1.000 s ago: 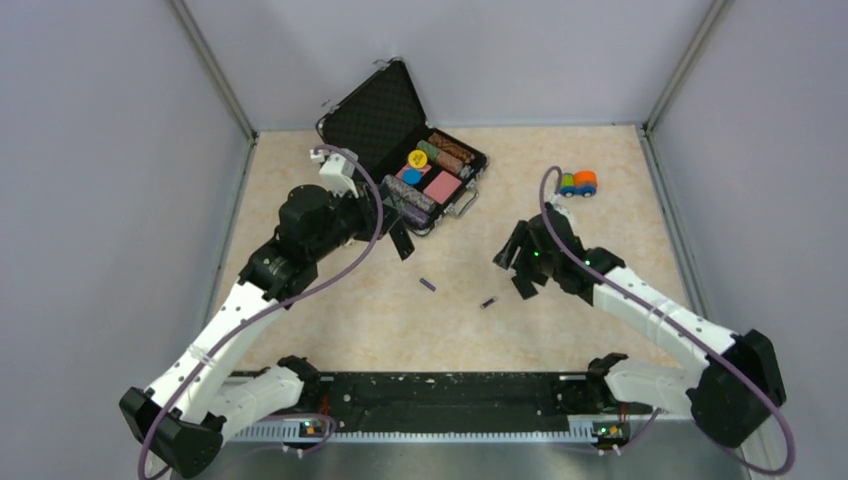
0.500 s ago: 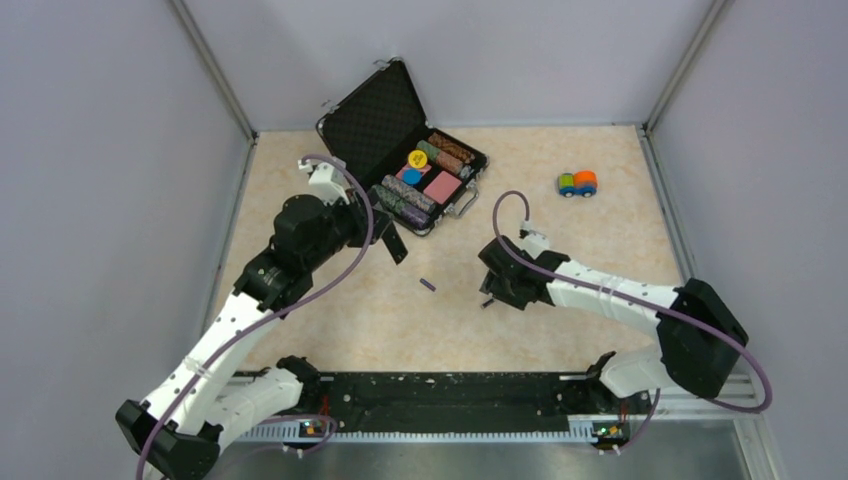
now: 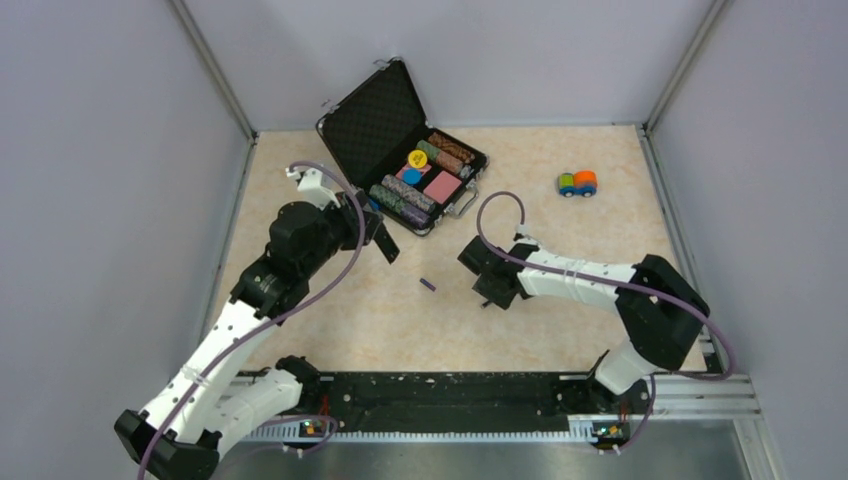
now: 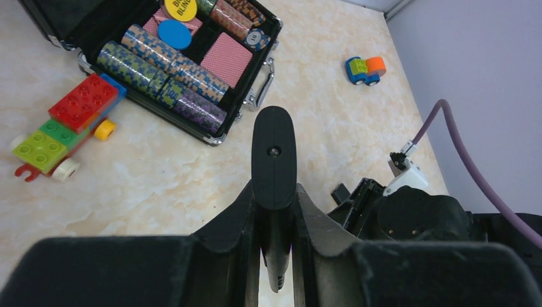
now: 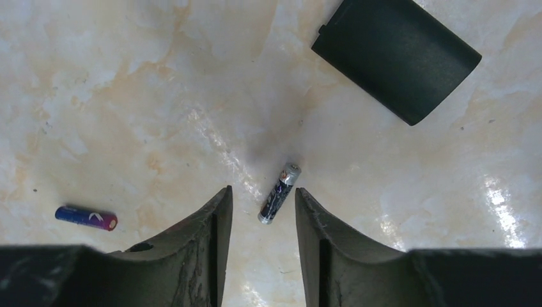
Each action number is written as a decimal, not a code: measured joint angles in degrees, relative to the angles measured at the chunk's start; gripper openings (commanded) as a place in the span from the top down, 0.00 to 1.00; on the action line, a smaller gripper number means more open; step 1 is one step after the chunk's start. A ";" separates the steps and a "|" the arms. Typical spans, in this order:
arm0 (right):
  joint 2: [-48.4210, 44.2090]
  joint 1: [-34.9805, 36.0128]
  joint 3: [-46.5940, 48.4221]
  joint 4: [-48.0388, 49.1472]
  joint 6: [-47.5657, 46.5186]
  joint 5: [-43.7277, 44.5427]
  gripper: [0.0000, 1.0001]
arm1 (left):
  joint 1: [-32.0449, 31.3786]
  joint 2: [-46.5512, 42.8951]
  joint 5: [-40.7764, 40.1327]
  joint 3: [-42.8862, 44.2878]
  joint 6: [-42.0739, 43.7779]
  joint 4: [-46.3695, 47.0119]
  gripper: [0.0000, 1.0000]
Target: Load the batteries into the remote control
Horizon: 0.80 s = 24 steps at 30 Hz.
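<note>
In front of the case (image 3: pixel 375 115), the left gripper (image 4: pixel 273 211) is clamped on the remote (image 4: pixel 273 153), lifting it, probably to present its bay. Further from the case, the right gripper (image 5: pixel 262 192) straddles the dark battery (image 5: pixel 278 193), jaws apart for pinching. The purple battery (image 5: pixel 85 217) lies untouched.

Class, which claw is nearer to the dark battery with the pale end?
Right. The right claw sits directly over the dark battery, one finger either side. The left claw is well off to the left, gripping the remote, beside the poker chip case.
</note>
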 measured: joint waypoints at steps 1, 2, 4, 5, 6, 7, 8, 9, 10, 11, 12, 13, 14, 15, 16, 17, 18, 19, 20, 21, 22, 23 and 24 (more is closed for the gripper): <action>0.52 0.02 0.24 -0.24 0.44 0.07 0.66 | 0.20 -0.37 -0.57 0.00 0.00 0.00 1.00; 1.07 0.04 0.48 -0.52 1.11 0.17 0.67 | 0.39 -0.81 -1.03 0.00 0.02 0.02 1.00; 1.88 0.15 0.59 -1.09 2.23 0.48 0.67 | 0.61 -1.29 -1.75 0.00 0.04 0.02 1.00; 2.16 0.22 0.57 -1.55 2.80 0.50 0.67 | 0.70 -1.51 -1.99 0.00 0.07 0.02 1.00; 2.40 0.35 0.57 -1.86 3.37 0.59 0.67 | 0.74 -1.66 -2.21 0.00 0.13 0.02 1.00; 2.58 0.46 0.57 -2.01 3.82 0.63 0.68 | 0.81 -1.73 -2.34 0.00 0.20 0.02 1.00; 2.73 0.55 0.57 -2.21 4.20 0.66 0.69 | 0.83 -1.81 -2.45 0.00 0.24 0.02 1.00; 2.86 0.57 0.57 -2.32 4.52 0.63 0.71 | 0.83 -1.86 -2.51 -0.04 0.26 0.02 1.00; 3.06 0.59 0.57 -2.49 4.74 0.66 0.73 | 0.83 -1.92 -2.69 -0.04 0.31 0.02 1.00; 3.26 0.63 0.57 -2.56 4.98 0.63 0.74 | 0.83 -1.95 -2.73 -0.04 0.39 0.02 1.00; 3.61 0.68 0.57 -2.60 5.29 0.63 0.75 | 0.87 -1.95 -2.84 -0.07 0.46 0.02 1.00; 3.93 0.74 0.57 -2.71 5.64 0.63 0.77 | 0.90 -1.97 -2.89 -0.07 0.50 0.02 1.00; 4.13 0.79 0.57 -2.82 5.90 0.63 0.78 | 0.90 -1.97 -2.89 -0.07 0.59 0.02 1.00; 4.28 0.81 0.59 -2.93 6.16 0.68 0.79 | 0.92 -1.97 -2.89 -0.11 0.68 0.02 1.00; 4.28 0.87 0.59 -2.99 6.38 0.70 0.79 | 0.94 -1.99 -2.91 -0.15 0.79 0.02 1.00; 4.28 0.90 0.59 -3.10 6.54 0.81 0.79 | 0.94 -2.01 -2.91 -0.26 0.90 0.02 1.00; 4.31 0.94 0.59 -3.19 6.58 0.85 0.79 | 0.94 -2.12 -2.95 -0.39 1.07 0.00 1.00; 4.33 1.01 0.59 -3.26 6.64 0.94 0.78 | 0.94 -2.27 -3.08 -0.48 1.11 -0.04 1.00; 4.37 1.07 0.59 -3.30 6.69 1.07 0.77 | 0.96 -2.45 -3.13 -0.57 1.27 -0.13 1.00; 4.44 1.14 0.63 -3.30 6.69 1.20 0.77 | 1.01 -2.60 -3.23 -0.59 1.29 -0.17 1.00; 4.63 1.16 0.87 -3.50 6.69 1.25 0.76 | 1.07 -2.75 -3.30 -0.59 1.36 -0.22 1.00; 4.90 1.16 1.14 -3.65 6.54 1.27 0.74 | 1.16 -2.95 -3.32 -0.59 1.40 -0.22 1.00; 5.16 1.16 1.42 -3.85 6.45 1.33 0.73 | 1.22 -3.06 -3.32 -0.59 1.46 -0.24 1.00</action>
